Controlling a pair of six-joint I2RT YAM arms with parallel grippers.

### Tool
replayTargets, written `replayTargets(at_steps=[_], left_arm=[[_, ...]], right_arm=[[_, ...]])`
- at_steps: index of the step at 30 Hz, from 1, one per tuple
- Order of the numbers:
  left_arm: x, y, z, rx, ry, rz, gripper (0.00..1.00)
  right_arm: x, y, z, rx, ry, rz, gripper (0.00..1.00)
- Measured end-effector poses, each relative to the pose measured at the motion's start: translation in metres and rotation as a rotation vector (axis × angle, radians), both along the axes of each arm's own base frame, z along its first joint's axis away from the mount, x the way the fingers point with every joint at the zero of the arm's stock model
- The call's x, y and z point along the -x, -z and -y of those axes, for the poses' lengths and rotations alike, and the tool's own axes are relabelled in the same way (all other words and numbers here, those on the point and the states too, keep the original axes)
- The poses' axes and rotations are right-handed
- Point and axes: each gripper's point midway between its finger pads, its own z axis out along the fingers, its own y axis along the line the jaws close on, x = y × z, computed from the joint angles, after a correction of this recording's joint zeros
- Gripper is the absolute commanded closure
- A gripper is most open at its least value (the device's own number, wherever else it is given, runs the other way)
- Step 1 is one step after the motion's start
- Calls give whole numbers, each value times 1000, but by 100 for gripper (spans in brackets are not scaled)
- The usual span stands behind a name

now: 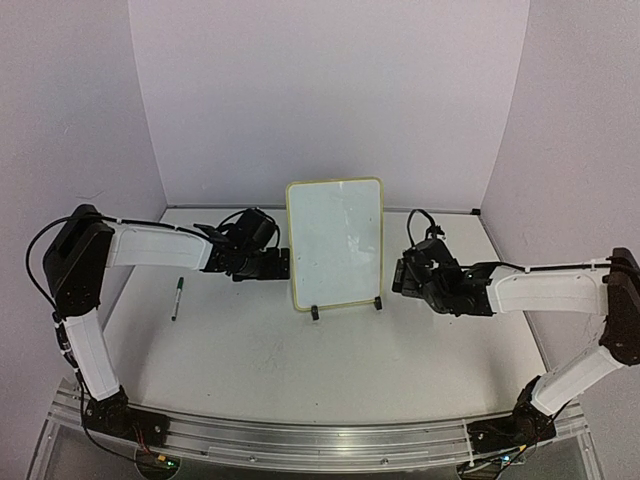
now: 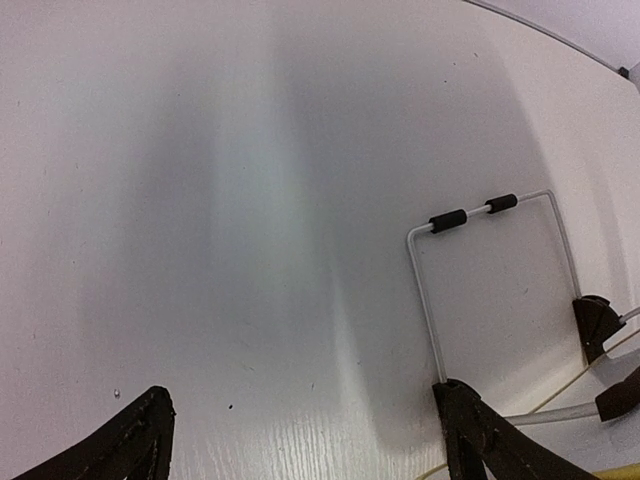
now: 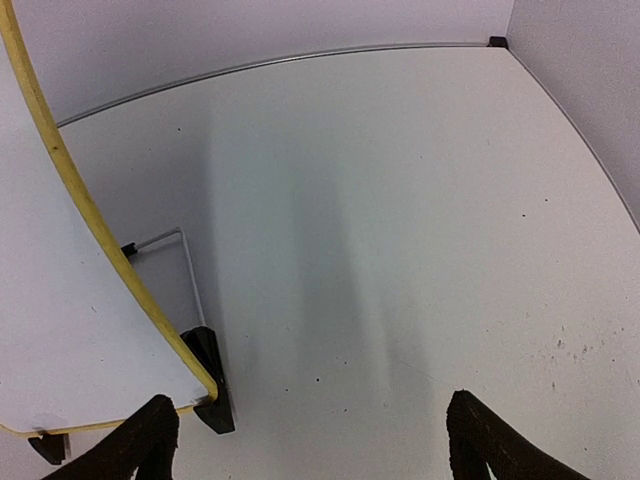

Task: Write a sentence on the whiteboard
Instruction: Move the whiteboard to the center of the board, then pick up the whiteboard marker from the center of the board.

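The whiteboard (image 1: 335, 240) stands upright on its black feet (image 1: 315, 312) in the middle of the table (image 1: 300, 370), a little towards the back wall. An arm reaches in from either side of it. The left gripper (image 1: 283, 263) sits just beside the board's left edge and the right gripper (image 1: 398, 275) just beside its right edge. Both have their jaws spread wide and nothing between them.

From above the board lies between the two grippers, not inside either pair of jaws, and I can't tell whether either gripper touches the frame. Its face looks plain pale white from there. A green-capped pen (image 1: 176, 297) lies on the table well off to the left, under the left forearm.

The left wrist camera shows what the overhead view hides: the thin wire stand (image 2: 448, 220) behind the board, its near end just at one dark finger (image 2: 480, 430). A sliver of yellow frame cuts the bottom right corner. The other finger (image 2: 130, 445) is far off to the left, with bare table in the gap.

The right wrist camera catches the board's white face and curved yellow rim, with a foot (image 3: 210, 385) just beside one finger (image 3: 145, 445). The opposite finger (image 3: 500, 445) stands well apart.
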Motion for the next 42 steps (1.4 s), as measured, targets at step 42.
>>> replayTargets(at_steps=[42], left_arm=[[14,-18,-108,-132,-177,13,1]], right_arm=[[3,-12,9,-18,31,37,11]])
